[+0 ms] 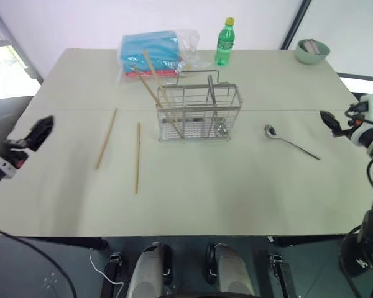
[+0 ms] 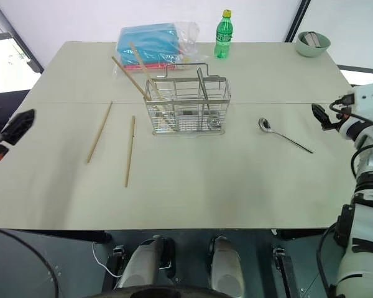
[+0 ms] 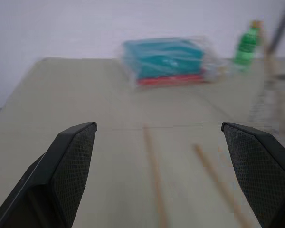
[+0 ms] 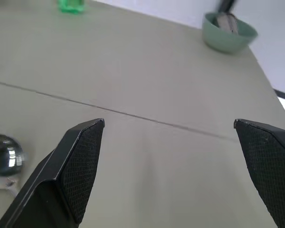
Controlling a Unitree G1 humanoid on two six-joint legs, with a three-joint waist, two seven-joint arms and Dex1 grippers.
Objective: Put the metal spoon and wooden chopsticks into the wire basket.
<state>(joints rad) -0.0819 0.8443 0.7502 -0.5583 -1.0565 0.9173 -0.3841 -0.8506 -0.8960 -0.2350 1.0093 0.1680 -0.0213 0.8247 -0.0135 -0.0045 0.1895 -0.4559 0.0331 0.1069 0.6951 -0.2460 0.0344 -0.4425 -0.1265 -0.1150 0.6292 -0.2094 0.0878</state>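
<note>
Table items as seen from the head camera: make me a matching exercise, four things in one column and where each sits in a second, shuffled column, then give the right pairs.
Things:
1. metal spoon
2. two loose wooden chopsticks
3. green bottle
4. green bowl

Places:
A. far right corner of the table
B. flat on the table, left of the wire basket
C. flat on the table, right of the wire basket
D. far edge, right of the blue plastic-wrapped bundle

Pairs: 1-C, 2-B, 3-D, 4-A
</note>
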